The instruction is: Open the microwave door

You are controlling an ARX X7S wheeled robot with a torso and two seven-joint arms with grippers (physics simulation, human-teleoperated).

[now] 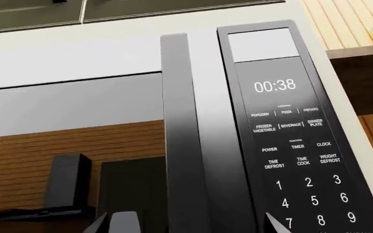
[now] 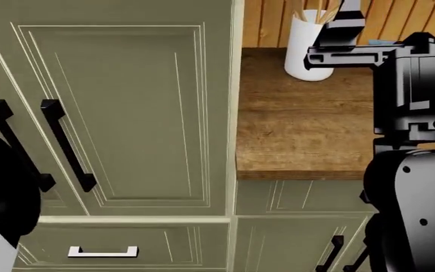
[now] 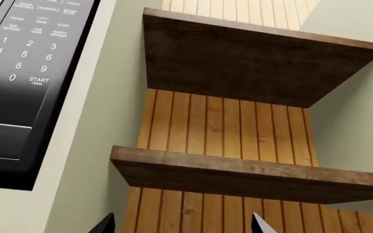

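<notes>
The microwave fills the left wrist view. Its door [image 1: 70, 104] is shut, with a dark reflective window. A tall black handle [image 1: 175, 121] runs along the door's edge next to the control panel [image 1: 290, 141], which reads 00:38. My left gripper [image 1: 190, 225] is open, its fingertips [image 1: 123, 224] still well short of the handle and the door face. The right wrist view shows the panel's keypad [image 3: 25, 53] off to one side. My right gripper [image 3: 183, 225] is open and empty, facing the wooden wall panelling.
Two dark wooden shelves [image 3: 251, 177] jut from the panelled wall beside the microwave. The head view looks down on pale green cabinet doors [image 2: 119, 113] with black handles, a wooden counter [image 2: 308, 130], a white utensil holder [image 2: 305, 48] and my right arm [image 2: 414, 113].
</notes>
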